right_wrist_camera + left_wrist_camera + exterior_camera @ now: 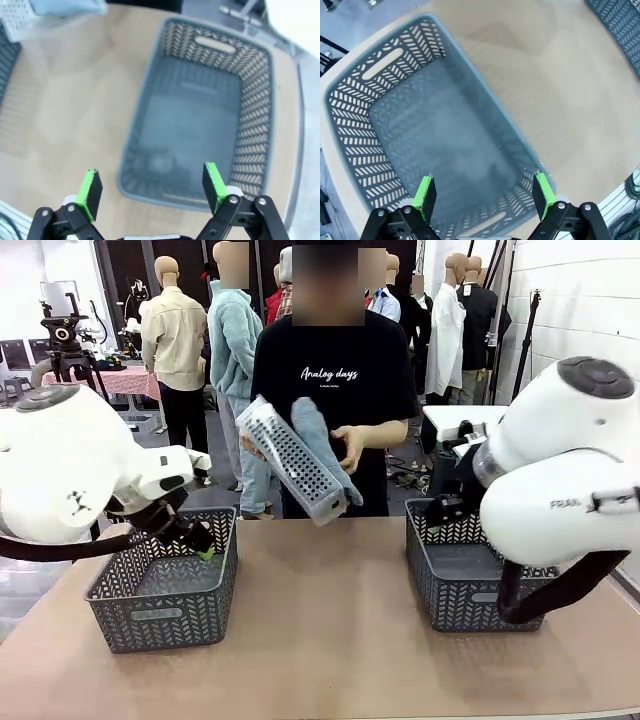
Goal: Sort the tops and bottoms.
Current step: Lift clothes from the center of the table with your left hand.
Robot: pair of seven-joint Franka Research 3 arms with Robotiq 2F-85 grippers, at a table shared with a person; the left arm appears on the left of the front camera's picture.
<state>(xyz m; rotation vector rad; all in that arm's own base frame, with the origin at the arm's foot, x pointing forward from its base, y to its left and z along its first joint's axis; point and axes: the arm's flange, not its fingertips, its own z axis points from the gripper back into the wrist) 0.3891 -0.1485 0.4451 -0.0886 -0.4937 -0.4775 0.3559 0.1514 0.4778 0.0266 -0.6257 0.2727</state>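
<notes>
A person at the far side holds a tilted white perforated basket [288, 457] in both hands. A pale light-blue denim garment [322, 445], one of the bottoms, lies along it, and its edge shows again [65, 6] in the right wrist view. The tops are out of view. My left gripper [207, 548] hangs open over the left grey basket [160, 615]; between its pads [483, 192] is only the bare basket floor [440, 135]. My right gripper [151, 184] is open above the right grey basket [252, 115], which holds nothing.
The right grey basket [470, 590] sits partly behind my right arm [560, 470]. Bare brown tabletop [320, 640] lies between the two baskets. The person's hand [352, 448] is above the table's far edge.
</notes>
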